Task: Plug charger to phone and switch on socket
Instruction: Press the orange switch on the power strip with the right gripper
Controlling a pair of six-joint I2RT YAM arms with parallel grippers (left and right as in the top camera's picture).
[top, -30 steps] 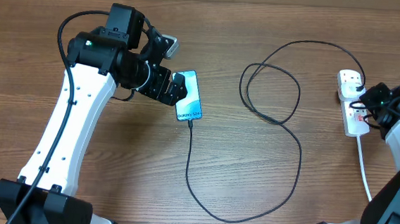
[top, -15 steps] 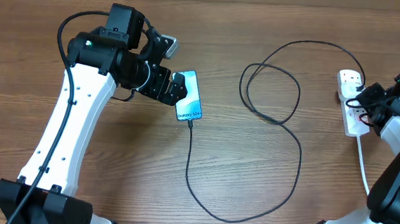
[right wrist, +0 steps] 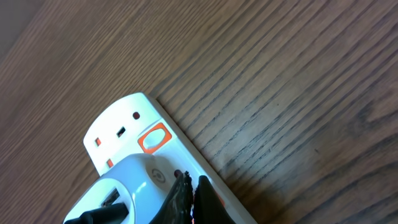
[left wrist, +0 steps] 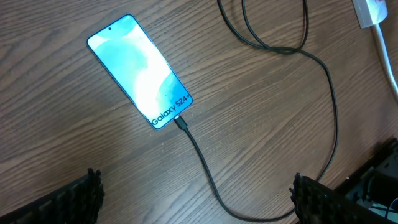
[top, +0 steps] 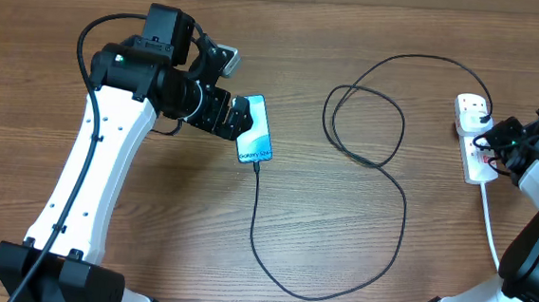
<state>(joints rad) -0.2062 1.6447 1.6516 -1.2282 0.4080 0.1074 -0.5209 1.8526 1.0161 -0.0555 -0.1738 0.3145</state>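
The right end effector point(right wrist: 189, 198), clenched, touches its tips to the socket point(right wrist: 121, 134) at 3 o'clock on the table point(top: 177, 249). The left end effector point(left wrist: 199, 205) hangs released over the phone point(left wrist: 140, 71), toward 10 o'clock, with the charger point(left wrist: 205, 168) plugged into its lower edge.

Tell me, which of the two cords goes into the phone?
The thin black charger cable: its tip sits in the phone's short edge by the Galaxy text. The thicker white cord leaves the power strip instead.
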